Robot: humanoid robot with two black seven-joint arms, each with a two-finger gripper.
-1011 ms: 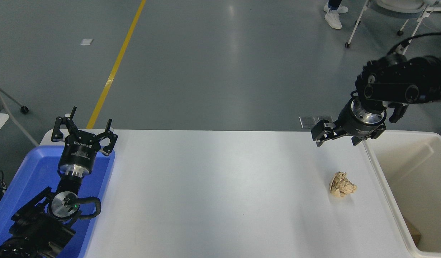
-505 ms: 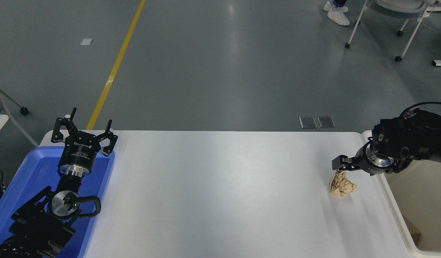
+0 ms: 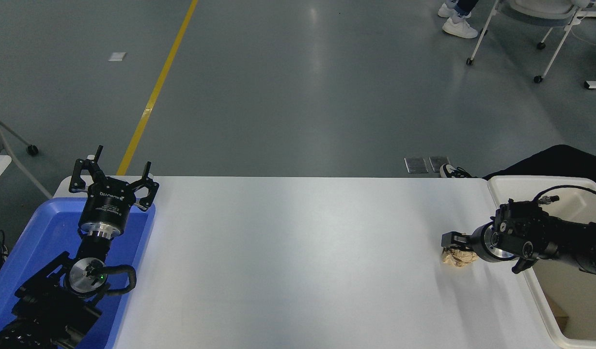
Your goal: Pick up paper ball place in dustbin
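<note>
The paper ball (image 3: 457, 257) is seen on the white worktop (image 3: 298, 261) near its right end, just beside the left wall of the dustbin (image 3: 521, 186), a cream-white tub with a rolled rim at the right edge. The right tool (image 3: 450, 242) is brought in low from the right across the dustbin's near-left rim, pointing left, and is placed directly over the top of the ball; the ball's upper part is covered by it, and only the tan wrinkled lower portion is shown. One black fingertip (image 3: 447, 239) is visible at the ball's left-top side; contact appears to be made, but whether the fingers are closed on the ball or merely spread around it cannot be told from this view. The ball is seen resting on the worktop, not lifted. A small brown item is glimpsed inside the dustbin at its lower part, too obscured to identify. The left tool (image 3: 115, 177) is parked at the lower left above the blue tray (image 3: 31, 242), fingers spread apart and pointing away, nothing held. Beyond the worktop a grey floor with a yellow line (image 3: 157, 87) is shown, plus a wheeled chair frame (image 3: 530, 29) and a person's white shoe (image 3: 459, 28) at the top right.
</note>
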